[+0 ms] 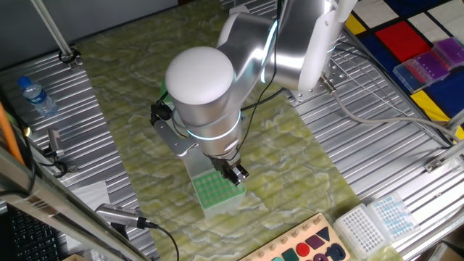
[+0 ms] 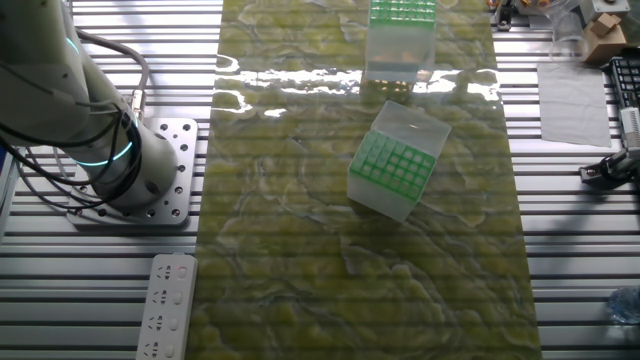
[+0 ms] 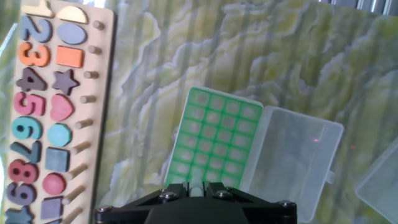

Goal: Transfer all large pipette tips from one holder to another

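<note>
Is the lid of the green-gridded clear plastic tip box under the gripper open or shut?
Open: the clear hinged lid lies flipped flat beside the green-gridded clear plastic tip box, exposing the grid.

On the mat [image 2: 300,250] that covers the middle of the surface [image 2: 580,260] stand two tip holders. In the other fixed view, one holder [image 2: 392,172] sits near the mat's middle, its open lid [image 2: 414,124] behind it; the second holder [image 2: 401,40] stands farther back. In the hand view, a number board [image 3: 50,106] lies left of the holder under the tool [image 3: 198,190].
</note>
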